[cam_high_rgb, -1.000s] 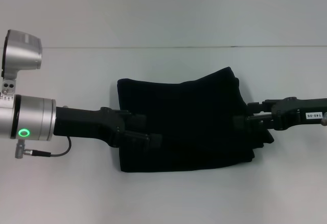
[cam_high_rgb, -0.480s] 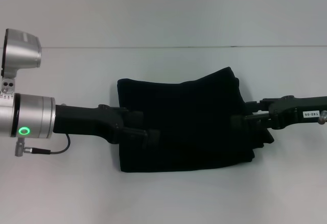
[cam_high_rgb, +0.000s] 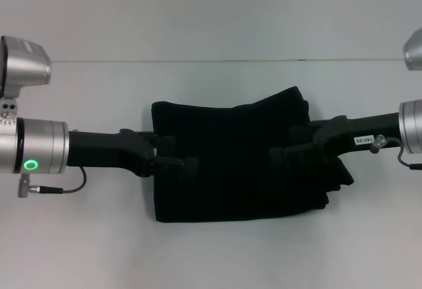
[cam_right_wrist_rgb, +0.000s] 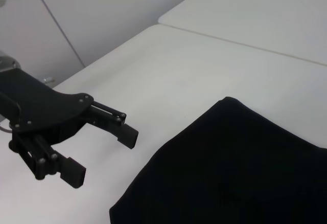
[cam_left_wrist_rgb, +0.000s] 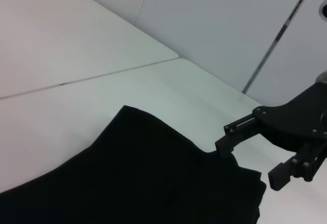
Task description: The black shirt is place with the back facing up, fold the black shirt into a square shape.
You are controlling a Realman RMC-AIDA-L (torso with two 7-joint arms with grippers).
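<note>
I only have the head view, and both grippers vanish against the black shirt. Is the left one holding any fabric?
Observer: No. In the right wrist view the left gripper is open, with nothing between its fingers.
Operator: And the right one?
Observer: The left wrist view shows the right gripper open too and empty, near a corner of the black shirt.
Operator: Is the shirt's edge lifted on the left gripper's side?
Observer: It does not look so. In the right wrist view that edge lies flat on the white table.
</note>
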